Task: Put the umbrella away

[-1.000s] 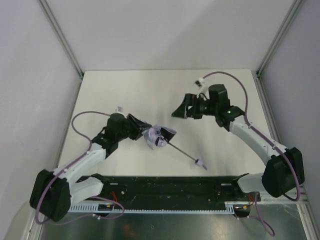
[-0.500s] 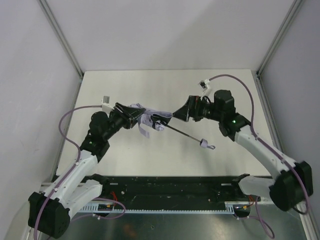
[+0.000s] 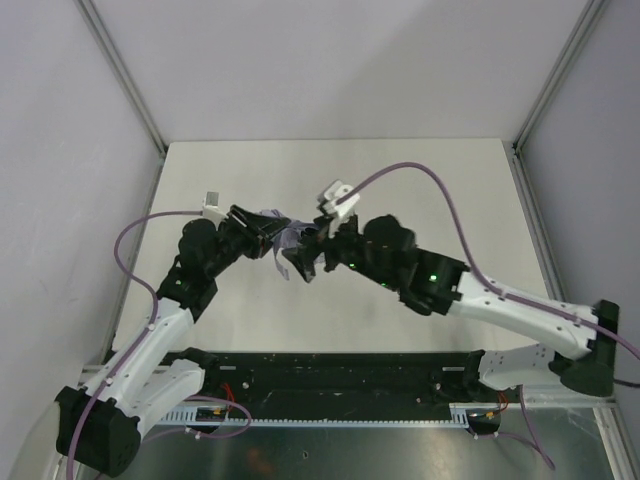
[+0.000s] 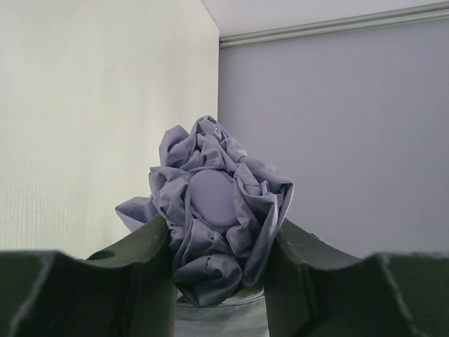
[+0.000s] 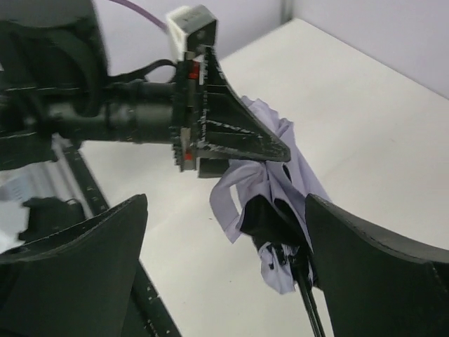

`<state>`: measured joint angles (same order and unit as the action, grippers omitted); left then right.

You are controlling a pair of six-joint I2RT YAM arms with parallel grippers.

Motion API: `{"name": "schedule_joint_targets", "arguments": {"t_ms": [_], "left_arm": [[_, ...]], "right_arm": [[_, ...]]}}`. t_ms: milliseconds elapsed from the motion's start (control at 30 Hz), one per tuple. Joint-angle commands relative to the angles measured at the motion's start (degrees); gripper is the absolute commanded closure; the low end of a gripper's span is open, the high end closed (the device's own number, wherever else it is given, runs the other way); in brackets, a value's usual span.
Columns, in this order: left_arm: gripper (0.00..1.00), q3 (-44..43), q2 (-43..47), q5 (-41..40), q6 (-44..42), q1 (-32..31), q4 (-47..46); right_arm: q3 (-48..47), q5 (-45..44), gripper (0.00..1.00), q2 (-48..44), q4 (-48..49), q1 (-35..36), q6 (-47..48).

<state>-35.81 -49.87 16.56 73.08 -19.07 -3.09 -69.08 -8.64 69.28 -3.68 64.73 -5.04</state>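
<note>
Lavender-grey fabric of the umbrella point(image 4: 214, 210) is being held in a crumpled bunch above the table point(image 3: 430, 180), near its middle, with the canopy's round cap facing the left wrist camera. The bundle is being clamped by the left fingers point(image 4: 151, 246), which are being kept partly closed on either side of the gathered cloth. From the other side it is being approached by the right fingers point(image 5: 91, 253), which are being held spread as wide as they go around the lower end of the canopy and are gripping nothing. A thin black shaft point(image 5: 309, 312) is being shown running out below the fabric in the right wrist view; the handle is being hidden by the right arm. The task is being judged as partway along: the canopy is gathered and lifted, while the shaft appears not yet pushed in, the loose folds are not being tied, and no storage place is being shown.
</note>
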Motion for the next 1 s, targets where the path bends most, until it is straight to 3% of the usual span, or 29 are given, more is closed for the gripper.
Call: {"name": "schedule_joint_targets", "arguments": {"t_ms": [0, 100, 233, 500, 667, 767, 833, 967], "left_arm": [[1.0, -4.0, 1.36, -0.88, -0.87, 0.39, -1.22], [1.0, -4.07, 1.28, -0.35, -0.78, 0.39, -1.14], [1.0, -4.12, 1.6, 0.15, -0.25, 0.43, -1.13], [1.0, -6.25, 0.76, 2.95, -0.3, 0.38, -3.9], [1.0, -6.03, 0.76, 5.37, -1.51, 0.44, -8.39], [1.0, -4.87, 1.83, 5.19, -1.97, 0.45, -11.73], [1.0, -4.2, 2.39, 5.25, -1.73, 0.4, -14.72], [1.0, -4.24, 2.19, 5.94, -1.32, 0.36, -18.47]], "right_arm": [[-7.21, -19.07, 0.07, 5.99, -4.26, 2.56, 2.91], [-8.52, -19.67, 0.2, 8.7, -5.38, 2.16, 1.83], [-8.4, -14.97, 0.56, 8.89, -8.05, -1.3, -2.5], [-4.53, 13.26, 0.96, 6.92, -7.25, -12.1, -9.4], [1.77, 41.64, 1.0, 5.16, 6.62, -24.0, -22.26], [5.61, 52.0, 1.0, 5.94, 16.19, -27.83, -33.32], [7.44, 53.69, 1.0, 6.57, 18.65, -27.6, -36.1], [8.58, 48.53, 0.99, 6.71, 16.04, -24.93, -33.25]]}}
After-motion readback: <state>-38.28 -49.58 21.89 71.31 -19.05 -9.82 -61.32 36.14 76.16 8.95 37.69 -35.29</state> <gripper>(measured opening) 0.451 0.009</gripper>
